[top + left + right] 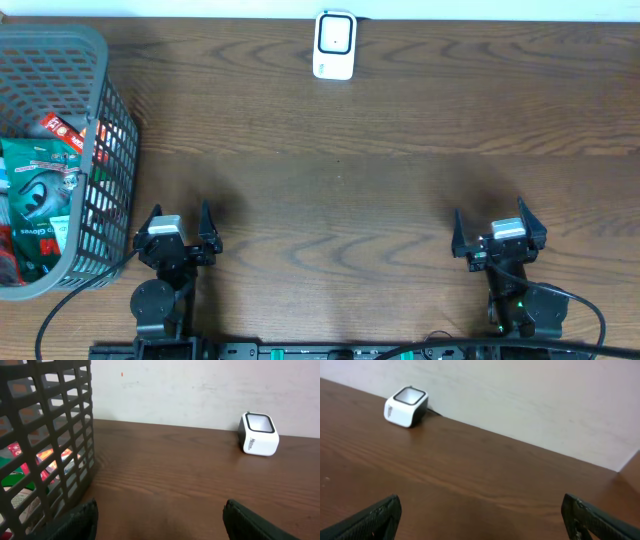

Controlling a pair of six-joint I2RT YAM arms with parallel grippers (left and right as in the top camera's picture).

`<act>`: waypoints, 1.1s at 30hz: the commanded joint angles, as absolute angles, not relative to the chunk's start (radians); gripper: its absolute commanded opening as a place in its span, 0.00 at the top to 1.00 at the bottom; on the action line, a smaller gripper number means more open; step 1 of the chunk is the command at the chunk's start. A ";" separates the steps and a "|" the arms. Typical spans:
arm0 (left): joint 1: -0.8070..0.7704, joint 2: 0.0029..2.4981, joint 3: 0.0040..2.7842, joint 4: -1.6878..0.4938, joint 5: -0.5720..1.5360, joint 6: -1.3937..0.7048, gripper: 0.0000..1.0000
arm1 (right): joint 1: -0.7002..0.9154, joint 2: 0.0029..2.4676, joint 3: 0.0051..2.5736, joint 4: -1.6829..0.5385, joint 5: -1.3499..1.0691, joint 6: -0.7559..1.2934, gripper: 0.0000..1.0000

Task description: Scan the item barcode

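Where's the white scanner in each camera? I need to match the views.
Overhead: scanner top centre, at the table's far edge.
Left wrist: scanner upper right.
Right wrist: scanner upper left.
Shared landmark: the table's far edge meeting the pale wall, right behind the scanner.

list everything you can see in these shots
basket: one, grey plastic mesh, left end of the table
packaged items: several, exact count hidden, mostly green and red, inside the basket
scanner: one, white with a dark window, far edge of the table near the middle, against the wall
table: one, dark brown wood grain, under everything
wall: one, off-white, behind the table
cables: a few, black, near edge by the arm bases
left gripper: one, black, near edge beside the basket, open, holding nothing
right gripper: one, black, near edge on the right, open, holding nothing
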State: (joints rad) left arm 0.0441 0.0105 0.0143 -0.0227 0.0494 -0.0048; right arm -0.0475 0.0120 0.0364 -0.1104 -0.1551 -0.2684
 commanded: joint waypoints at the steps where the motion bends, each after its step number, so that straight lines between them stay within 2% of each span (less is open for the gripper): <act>1: 0.043 0.011 0.004 -0.070 0.041 -0.020 0.20 | -0.051 0.007 0.030 -0.118 -0.139 -0.311 0.01; 7: 0.043 0.011 0.004 -0.070 0.041 -0.020 0.20 | -0.051 0.007 0.030 -0.114 -0.187 -0.283 0.01; 9: 0.043 0.011 0.004 -0.070 0.041 -0.020 0.20 | -0.051 0.007 0.030 -0.108 -0.256 -0.167 0.01; 17: 0.043 0.011 0.004 -0.070 0.041 -0.020 0.20 | -0.051 0.007 0.031 -0.068 -0.337 0.008 0.01; 33: 0.043 0.011 0.004 -0.070 0.041 -0.020 0.20 | -0.051 0.007 0.031 -0.102 -0.394 0.002 0.01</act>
